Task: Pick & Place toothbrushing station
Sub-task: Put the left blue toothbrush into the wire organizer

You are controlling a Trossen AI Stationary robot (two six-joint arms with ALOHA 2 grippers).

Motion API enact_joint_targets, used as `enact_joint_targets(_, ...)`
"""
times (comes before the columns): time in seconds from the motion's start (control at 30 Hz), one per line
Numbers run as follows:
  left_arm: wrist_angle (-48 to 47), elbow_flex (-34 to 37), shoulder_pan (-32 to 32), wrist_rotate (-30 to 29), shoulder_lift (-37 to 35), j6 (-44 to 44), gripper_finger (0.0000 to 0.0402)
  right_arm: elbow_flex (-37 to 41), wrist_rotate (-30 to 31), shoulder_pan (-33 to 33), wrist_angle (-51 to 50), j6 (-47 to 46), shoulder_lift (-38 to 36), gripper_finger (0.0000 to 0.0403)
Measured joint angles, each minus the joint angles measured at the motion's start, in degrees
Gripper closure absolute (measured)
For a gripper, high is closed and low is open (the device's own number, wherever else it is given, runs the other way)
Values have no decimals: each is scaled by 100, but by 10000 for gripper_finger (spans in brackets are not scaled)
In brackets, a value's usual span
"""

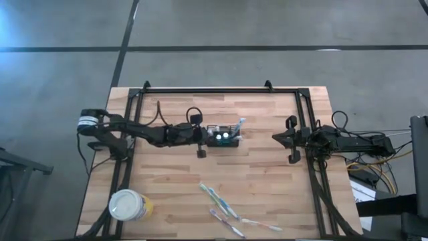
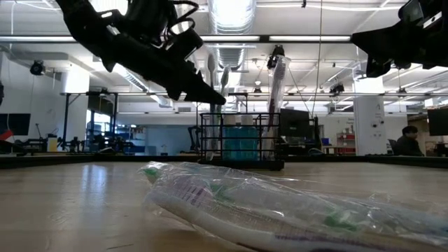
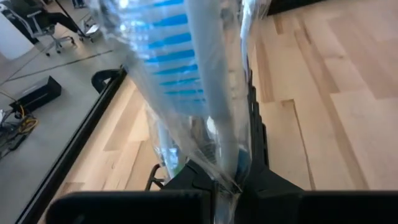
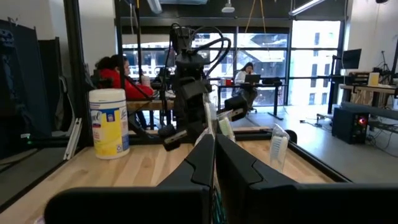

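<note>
Two arms are over the wooden table (image 1: 267,181), and we find only the left one at work. We place the left gripper (image 1: 206,137) at mid-table, directly over the near end of the toothbrushing station (image 1: 224,136), a small black slatted holder standing upright toward the far half of the table. We judge its fingers pinched narrow on a wrapped toothbrush (image 3: 208,93): in the left wrist view the clear wrapper and the white handle run straight out from between the dark fingers. From the low view we note the station's open black bars and further brushes (image 2: 278,77) standing up out of it, with the left arm slanting down to its top edge. We cannot tell whether the held brush touches the holder.

We record the right gripper (image 1: 292,139) hanging above the table's right side, well apart from the station, its fingers pressed together on nothing.

Several wrapped toothbrushes (image 1: 224,206) lie loose near the front edge. We also note a round yellow canister of wipes with a white lid (image 1: 127,205) at the front-left corner.
</note>
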State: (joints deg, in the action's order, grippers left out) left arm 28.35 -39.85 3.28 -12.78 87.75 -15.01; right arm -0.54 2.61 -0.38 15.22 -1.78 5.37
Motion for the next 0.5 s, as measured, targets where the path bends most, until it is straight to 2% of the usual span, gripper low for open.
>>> enact_joint_targets(0.23, 152, -2, 38, 2, 347, -98, 379, 0, 0, 0, 0, 0, 2, 390)
enact_joint_targets(0.5, 206, -7, 47, 2, 394, -141, 368, 0, 0, 0, -2, -17, 11, 390)
